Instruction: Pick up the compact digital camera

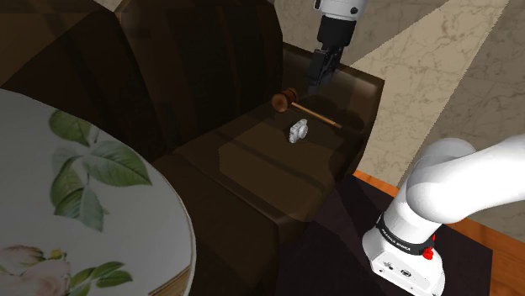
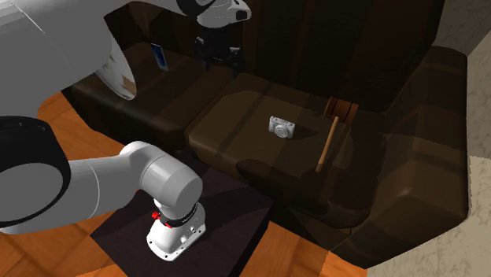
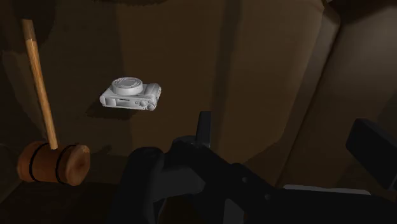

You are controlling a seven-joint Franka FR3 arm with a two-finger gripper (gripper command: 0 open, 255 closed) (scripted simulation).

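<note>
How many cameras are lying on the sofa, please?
1. The grey camera lies on the sofa seat, beside the wooden mallet without touching it. The arm covers part of the sofa, so another might be hidden.

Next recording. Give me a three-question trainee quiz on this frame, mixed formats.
1. True or false: the gripper is shut on the camera.
2. What lies near the camera on the sofa? A) mallet B) spoon C) cup
3. Short answer: does the mallet touch the camera?

Key: 1 false, the fingers stand apart, away from it; 2 A; 3 no, they lie apart.
</note>
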